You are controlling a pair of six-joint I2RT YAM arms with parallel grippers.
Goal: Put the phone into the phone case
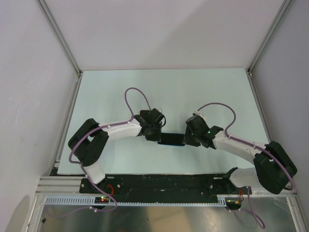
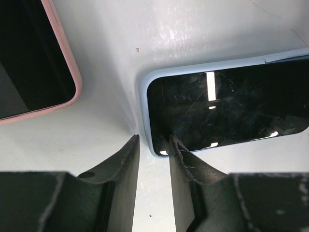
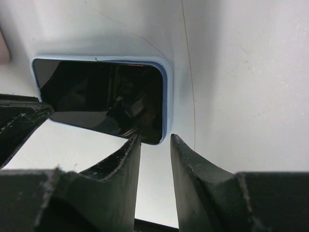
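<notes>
A black phone lies flat on the table inside a light blue case, whose rim shows round the screen. In the top view it lies between the two grippers. My left gripper is over the phone's near left corner, jaws a narrow gap apart, with the corner of the phone and case showing between them. My right gripper is over the opposite end's corner of the phone, jaws also a narrow gap apart and holding nothing. In the top view the left gripper and right gripper flank the phone.
A second dark item with a pink rim lies just left of the blue case, hidden under the left arm in the top view. White walls and metal frame posts bound the pale table.
</notes>
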